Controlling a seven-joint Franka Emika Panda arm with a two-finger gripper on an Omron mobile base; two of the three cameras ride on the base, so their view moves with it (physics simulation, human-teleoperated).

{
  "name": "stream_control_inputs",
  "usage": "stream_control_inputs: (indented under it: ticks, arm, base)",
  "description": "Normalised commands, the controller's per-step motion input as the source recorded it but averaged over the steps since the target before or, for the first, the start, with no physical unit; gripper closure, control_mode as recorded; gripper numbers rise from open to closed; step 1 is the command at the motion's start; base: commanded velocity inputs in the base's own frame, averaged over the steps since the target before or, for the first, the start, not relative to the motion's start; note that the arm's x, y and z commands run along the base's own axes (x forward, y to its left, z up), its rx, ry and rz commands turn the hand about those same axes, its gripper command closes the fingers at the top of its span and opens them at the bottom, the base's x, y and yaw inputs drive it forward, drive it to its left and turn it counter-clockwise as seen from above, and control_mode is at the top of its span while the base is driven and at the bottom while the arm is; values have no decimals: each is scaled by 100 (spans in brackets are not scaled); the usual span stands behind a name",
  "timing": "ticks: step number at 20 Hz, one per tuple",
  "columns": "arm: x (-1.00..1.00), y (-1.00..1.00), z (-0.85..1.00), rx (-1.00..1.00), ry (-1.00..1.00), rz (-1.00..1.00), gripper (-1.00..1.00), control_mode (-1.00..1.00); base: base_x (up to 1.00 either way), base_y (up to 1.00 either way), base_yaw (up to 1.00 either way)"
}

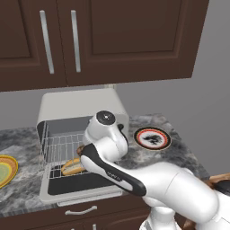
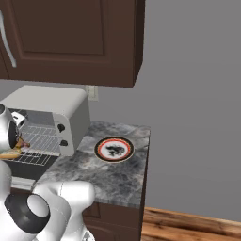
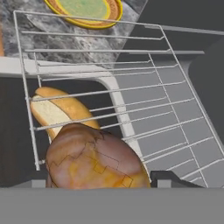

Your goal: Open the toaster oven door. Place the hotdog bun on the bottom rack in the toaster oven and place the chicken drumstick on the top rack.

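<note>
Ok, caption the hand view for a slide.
Chicken drumstick between the jaws, over the top rack, hotdog bun below.

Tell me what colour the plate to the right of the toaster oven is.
The plate is white with a red-orange rim and a black centre motif, clearest in the right base view.

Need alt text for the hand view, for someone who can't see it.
A brown chicken drumstick sits between the fingers, above a wire rack. A hotdog bun lies below on the lower rack, with a yellow plate on the counter beyond.
</note>
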Motion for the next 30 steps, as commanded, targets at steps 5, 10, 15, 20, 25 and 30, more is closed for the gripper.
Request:
stream_control_inputs:
  ticks: [5,10,15,20,25,30]
  arm:
    - [1,8,-15,0,0,0,100,-100]
    - [0,8,-17,0,0,0,100,-100]
    - [0,3,-15,0,0,0,100,-100]
    - [-1,2,-16,0,3,0,-100,-100]
    - [-1,0,-5,0,1,1,-100,-100]
    - [-6,0,1,0,0,0,-100,-100]
  base:
    - [0,0,0]
    - [0,0,0]
    - [0,0,0]
    - [0,0,0]
    - [0,0,0]
    - [0,0,0]
